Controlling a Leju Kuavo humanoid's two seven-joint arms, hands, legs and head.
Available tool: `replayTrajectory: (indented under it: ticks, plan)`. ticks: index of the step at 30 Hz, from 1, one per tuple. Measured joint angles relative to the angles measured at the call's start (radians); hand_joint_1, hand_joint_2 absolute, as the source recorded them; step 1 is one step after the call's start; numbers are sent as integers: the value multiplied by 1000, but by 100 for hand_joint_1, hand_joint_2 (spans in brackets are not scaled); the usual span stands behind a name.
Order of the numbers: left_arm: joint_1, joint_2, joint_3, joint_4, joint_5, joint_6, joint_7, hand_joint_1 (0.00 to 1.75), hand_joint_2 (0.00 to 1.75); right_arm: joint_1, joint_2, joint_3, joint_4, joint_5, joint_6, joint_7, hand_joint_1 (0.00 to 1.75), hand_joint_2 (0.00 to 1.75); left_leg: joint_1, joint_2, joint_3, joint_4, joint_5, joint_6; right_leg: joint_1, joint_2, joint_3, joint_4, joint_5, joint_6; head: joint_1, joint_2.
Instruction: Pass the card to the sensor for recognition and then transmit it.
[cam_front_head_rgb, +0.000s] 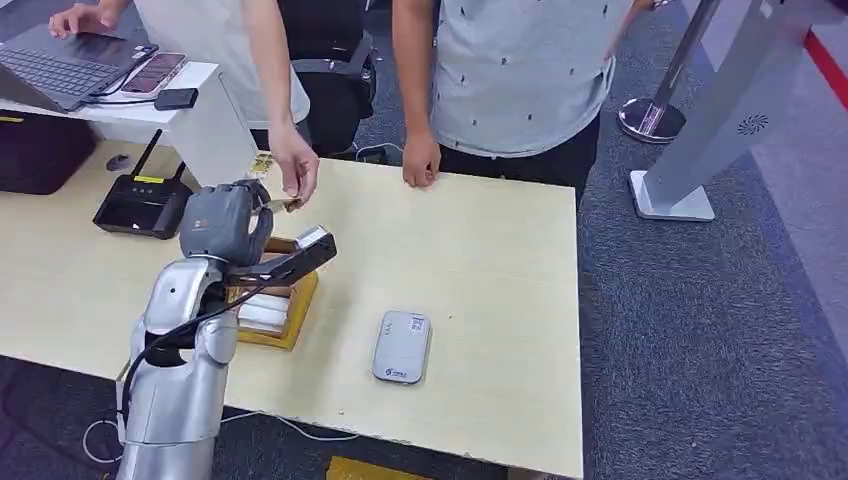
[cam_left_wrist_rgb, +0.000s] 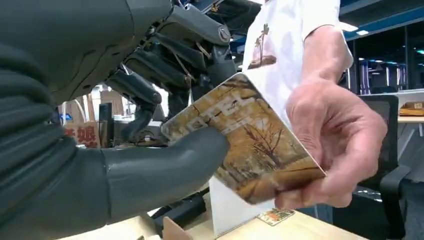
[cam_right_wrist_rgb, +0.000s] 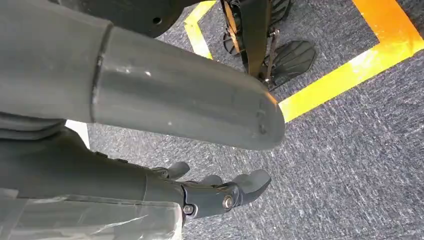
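The card (cam_left_wrist_rgb: 245, 142), printed "HOTEL", sits pinched between the left hand's (cam_left_wrist_rgb: 165, 125) thumb and fingers, raised over the table's (cam_front_head_rgb: 480, 250) far edge; a person's hand (cam_left_wrist_rgb: 335, 145) grips its other end. The right hand (cam_right_wrist_rgb: 220, 192) hangs empty above the carpet, fingers apart.

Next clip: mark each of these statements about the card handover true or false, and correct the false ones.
1. The left hand and a person's hand both grip the card. True.
2. The card lies flat on the grey sensor. False: it is held in the air above the table, away from the sensor.
3. The right hand hangs over carpet and holds nothing. True.
4. The sensor sits inside the yellow tray. False: it lies on the bare table beside the tray.
5. A black router stands on the table. True.
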Motion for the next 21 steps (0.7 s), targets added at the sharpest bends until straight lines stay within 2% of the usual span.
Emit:
replayTrajectory:
  ticks: [21]
  plan:
    - [8,0,0,0,7,1,-9,175,175,0,0,0,0,1,0,-2,0,0,0,0,0,0,0,0,0,0,0,0,0,0,0,0]
